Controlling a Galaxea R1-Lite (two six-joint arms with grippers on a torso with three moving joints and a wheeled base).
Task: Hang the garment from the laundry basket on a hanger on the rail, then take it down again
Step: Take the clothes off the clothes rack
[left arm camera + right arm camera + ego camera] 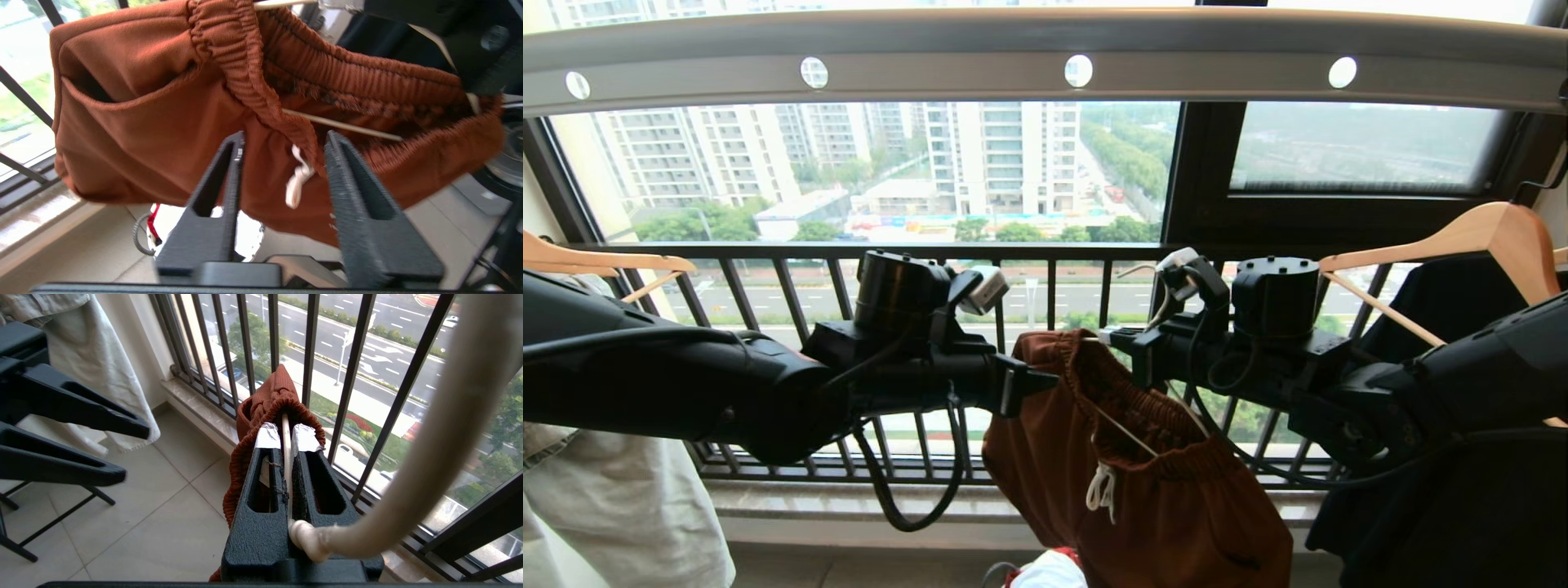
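The rust-brown shorts (1168, 498) hang in front of me, between my two arms, below the rail (1045, 61) and not yet on it. Their gathered waistband is threaded over the thin cream-white hanger (287, 449), and one arm of this wire shows inside the waist opening. The white drawstring (1101, 488) hangs down at the front of the shorts.

My right gripper (285, 435) is closed tightly on the wire of the hanger, with the silver-taped fingertips (267, 437) pressing it from both sides, just at the edge of the waistband. The long hook of the hanger curves up close past my right wrist camera.

My left gripper (284, 141) stands partly open, the two black fingers apart with nothing between them. It is just beside the shorts, pointing at the waistband and the drawstring.

Under the shorts I see a little of the laundry basket (1045, 572) with its white liner, on the floor. Behind the shorts stands the black balcony railing (792, 294). Wooden hangers (1486, 237) hang at both sides, with a black garment (1437, 523) at my right and a pale one (613, 506) at my left.
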